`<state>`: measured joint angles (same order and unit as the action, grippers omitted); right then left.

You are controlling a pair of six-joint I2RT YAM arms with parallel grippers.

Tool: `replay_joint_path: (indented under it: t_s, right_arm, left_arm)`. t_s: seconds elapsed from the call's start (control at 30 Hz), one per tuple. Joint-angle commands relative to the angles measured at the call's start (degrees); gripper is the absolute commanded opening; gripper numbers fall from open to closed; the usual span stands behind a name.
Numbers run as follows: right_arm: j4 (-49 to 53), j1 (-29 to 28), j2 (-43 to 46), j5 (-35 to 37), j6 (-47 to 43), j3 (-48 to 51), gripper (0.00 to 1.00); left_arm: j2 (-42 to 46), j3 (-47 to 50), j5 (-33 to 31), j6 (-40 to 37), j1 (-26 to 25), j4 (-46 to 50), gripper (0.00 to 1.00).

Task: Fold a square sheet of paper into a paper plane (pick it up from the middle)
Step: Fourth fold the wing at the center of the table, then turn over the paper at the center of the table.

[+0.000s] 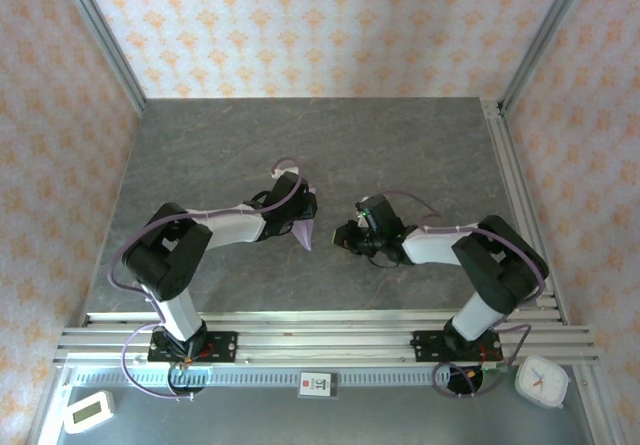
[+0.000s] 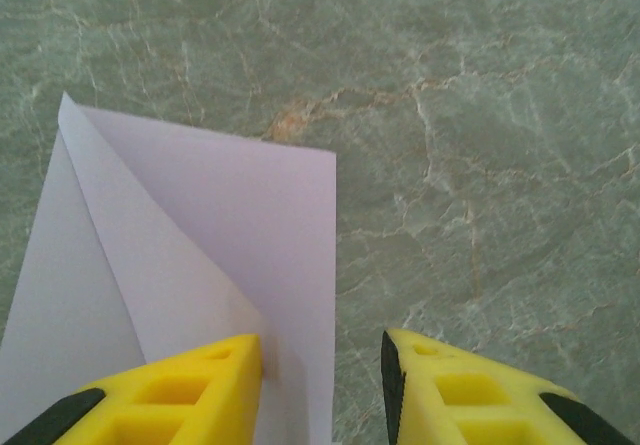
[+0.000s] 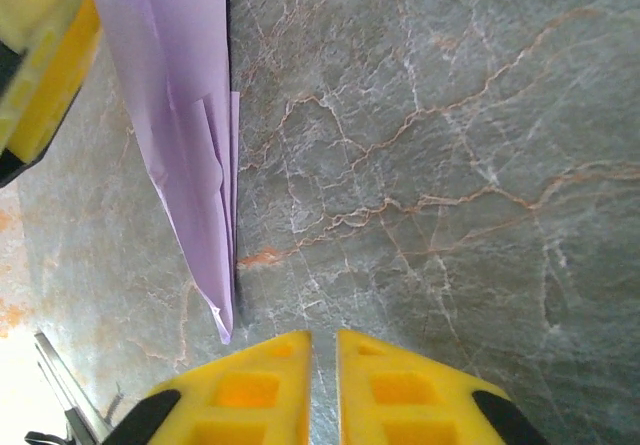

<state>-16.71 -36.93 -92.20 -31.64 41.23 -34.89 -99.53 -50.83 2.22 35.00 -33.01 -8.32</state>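
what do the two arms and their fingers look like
Both the left arm and right arm have white links between chunky black joints, each trailed by a thin lilac cable and bolted on a black base plate. The fingers are bright yellow wedges with square cut-outs, turning black further back.
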Motion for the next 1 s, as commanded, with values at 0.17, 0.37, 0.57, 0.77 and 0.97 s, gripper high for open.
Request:
replay_joint_path:
  t_s: [0.17, 0.37, 0.57, 0.77, 0.97]
  right_arm:
    - [-0.28, 0.0, 1.23, 2.25, 0.01, 1.23, 0.2]
    - [-0.54, 0.54, 2.16, 2.6, 0.16, 2.44, 0.23]
    - [0.13, 1.32, 3.16, 2.81, -0.02, 2.53, 0.25]
    - [1.25, 1.94, 4.54, 2.95, -0.77, 2.78, 0.26]
    - [1.85, 2.65, 5.54, 2.98, -1.38, 3.42, 0.26]
  left_arm:
    - [7.72, 5.96, -0.43, -0.15, -1.31, -0.35, 0.42]
    - [10.11, 6.59, -3.82, -0.9, -3.94, 4.76, 0.43]
    - [4.05, 1.68, -7.87, -2.67, -6.75, 10.44, 0.43]
    - [-2.96, -3.47, -9.16, -4.54, -7.8, 12.46, 0.43]
    - [-4.98, -5.64, -10.14, -5.47, -9.49, 12.81, 0.44]
